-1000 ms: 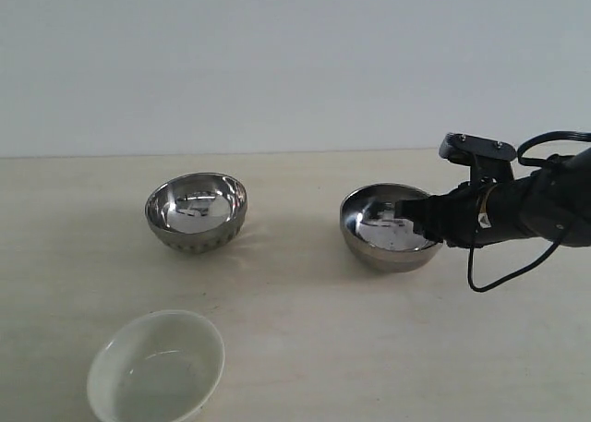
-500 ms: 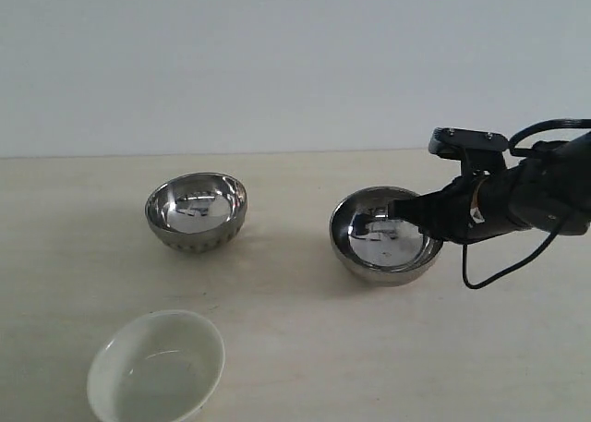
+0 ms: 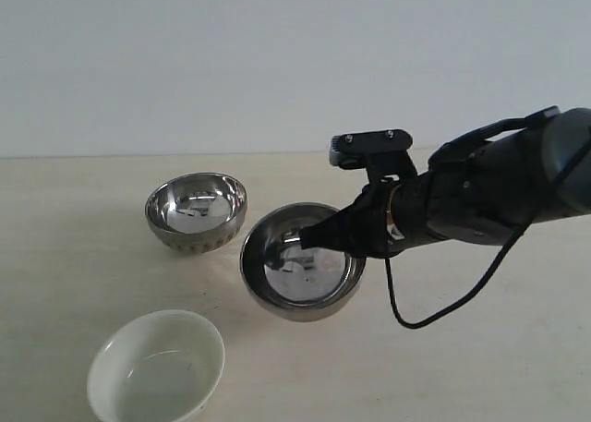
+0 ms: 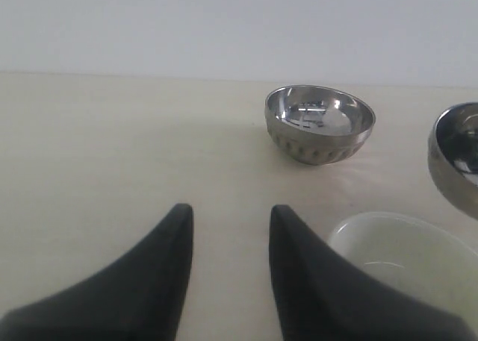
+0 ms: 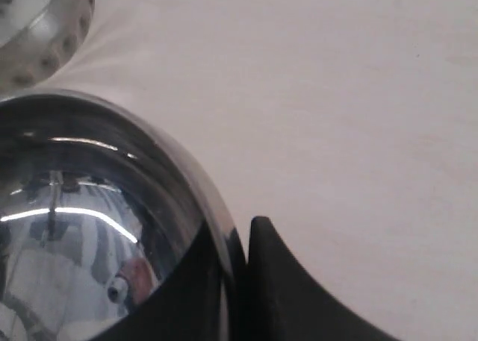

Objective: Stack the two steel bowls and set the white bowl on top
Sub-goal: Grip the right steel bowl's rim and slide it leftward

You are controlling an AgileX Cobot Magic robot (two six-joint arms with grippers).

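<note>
My right gripper (image 3: 319, 239) is shut on the rim of a smooth steel bowl (image 3: 300, 274), one finger inside and one outside, holding it lifted and tilted above the table. The same grip shows in the right wrist view, where the gripper (image 5: 239, 240) pinches the bowl's wall (image 5: 89, 207). The other steel bowl (image 3: 196, 211), ribbed on its lower wall, stands to the left at the back; it also shows as the far bowl (image 4: 320, 123). The white bowl (image 3: 157, 367) sits at the front left. My left gripper (image 4: 230, 216) hangs open over bare table beside the white bowl (image 4: 403, 255).
The tan table (image 3: 462, 348) runs back to a plain pale wall. A black cable loops under my right arm (image 3: 489, 196). Part of the ribbed bowl (image 5: 45, 27) lies just beyond the held one in the right wrist view.
My right gripper has lifted the smooth steel bowl off the table and carried it left, toward the ribbed bowl. The ribbed bowl and white bowl have not moved.
</note>
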